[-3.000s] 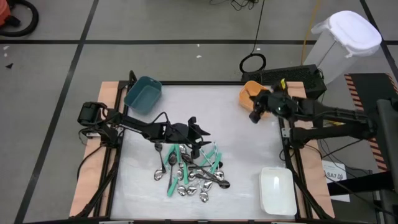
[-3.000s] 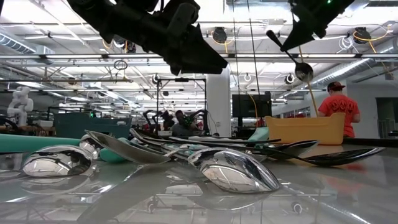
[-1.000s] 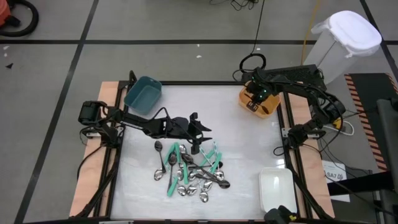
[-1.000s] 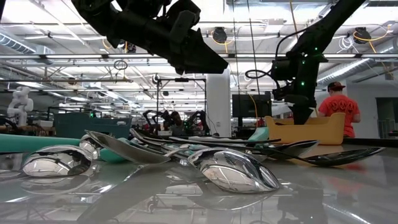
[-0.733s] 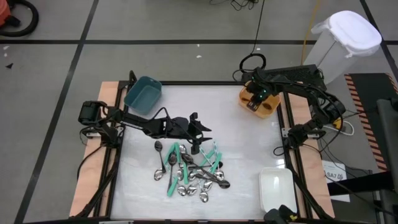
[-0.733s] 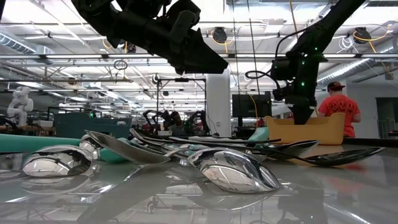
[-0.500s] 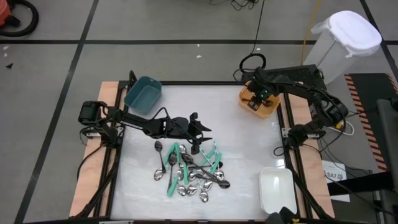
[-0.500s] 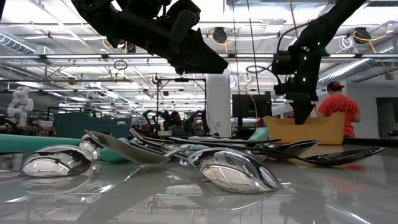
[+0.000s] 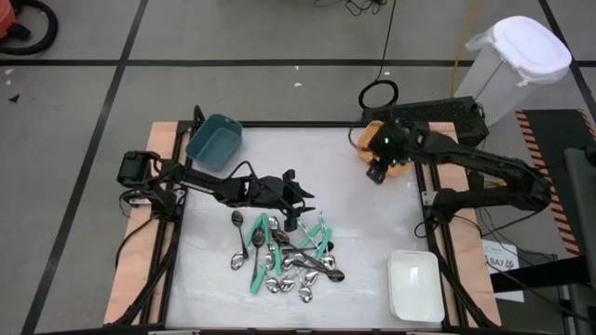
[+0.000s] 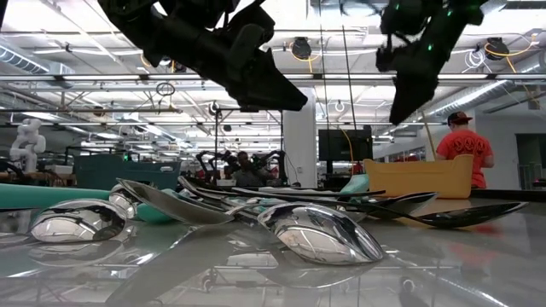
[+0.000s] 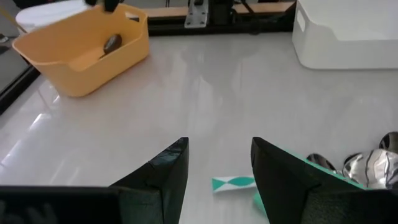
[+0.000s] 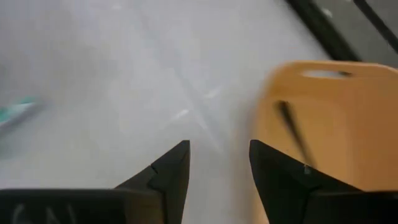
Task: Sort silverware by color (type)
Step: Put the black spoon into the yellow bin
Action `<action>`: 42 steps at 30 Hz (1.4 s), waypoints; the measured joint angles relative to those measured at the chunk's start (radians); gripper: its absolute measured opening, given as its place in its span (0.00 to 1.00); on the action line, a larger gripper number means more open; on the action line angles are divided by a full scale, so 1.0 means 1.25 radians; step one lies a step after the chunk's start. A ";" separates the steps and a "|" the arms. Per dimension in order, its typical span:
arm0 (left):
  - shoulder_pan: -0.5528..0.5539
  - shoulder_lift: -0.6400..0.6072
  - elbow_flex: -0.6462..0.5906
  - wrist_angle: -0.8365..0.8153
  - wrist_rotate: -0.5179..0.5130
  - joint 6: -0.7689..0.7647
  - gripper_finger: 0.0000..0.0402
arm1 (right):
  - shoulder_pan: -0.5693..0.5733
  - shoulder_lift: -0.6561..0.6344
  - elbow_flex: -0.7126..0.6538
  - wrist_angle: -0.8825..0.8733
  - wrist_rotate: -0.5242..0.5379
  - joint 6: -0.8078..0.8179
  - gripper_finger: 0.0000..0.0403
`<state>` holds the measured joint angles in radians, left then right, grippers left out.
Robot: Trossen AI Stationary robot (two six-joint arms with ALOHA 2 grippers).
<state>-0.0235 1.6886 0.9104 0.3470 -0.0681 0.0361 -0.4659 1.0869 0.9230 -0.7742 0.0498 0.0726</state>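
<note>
High view: right claw (image 9: 377,173) gapes empty beside glossy orange bin (image 9: 370,140); left claw (image 9: 296,198), parted, above shiny spoons (image 9: 289,265)

Bright, even light falls from overhead; in the low view rows of ceiling lamps (image 10: 171,128) glow behind the scene and turn both arms into near-black silhouettes. The white tabletop (image 9: 354,205) is glossy and throws back soft streaks of glare, plainest in the left wrist view, where pale bands run across it. Shadows under the silverware (image 9: 284,251) are faint and short. At table height the nearest silver spoon (image 10: 320,232) mirrors the ceiling, with the foreground surface soft and out of focus. The right wrist view is smeared throughout, the orange bin (image 12: 329,124) and the dark utensil (image 12: 293,137) in it blurred at their edges. The high view is crisp.
</note>
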 joint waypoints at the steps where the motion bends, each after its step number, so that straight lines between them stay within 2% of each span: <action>1: 0.000 0.000 0.000 -0.007 0.000 -0.003 0.43 | 0.034 -0.006 0.000 0.000 0.001 0.023 0.40; 5: -0.005 0.000 0.000 -0.033 0.000 -0.023 0.43 | 0.175 -0.013 0.000 0.002 0.039 0.115 0.40; 13: -0.033 0.000 0.000 -0.081 0.000 -0.102 0.43 | 0.447 0.024 0.000 0.023 0.246 0.278 0.40; 17: -0.064 0.000 0.000 -0.088 -0.007 -0.119 0.43 | 0.560 0.074 0.000 0.066 0.319 0.318 0.40; 21: -0.101 0.000 0.000 -0.095 -0.022 -0.113 0.43 | 0.645 0.145 0.000 0.141 0.348 0.324 0.40; 32: -0.203 0.000 0.000 -0.097 -0.024 -0.076 0.43 | 0.758 0.339 -0.001 0.356 0.348 0.250 0.40; 42: -0.244 0.000 0.000 -0.189 -0.025 -0.032 0.43 | 0.772 0.370 -0.001 0.406 0.332 0.241 0.40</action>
<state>-0.3290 1.6886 0.9104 0.1108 -0.0996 -0.0036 0.4993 1.5489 0.9215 -0.2666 0.4651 0.3739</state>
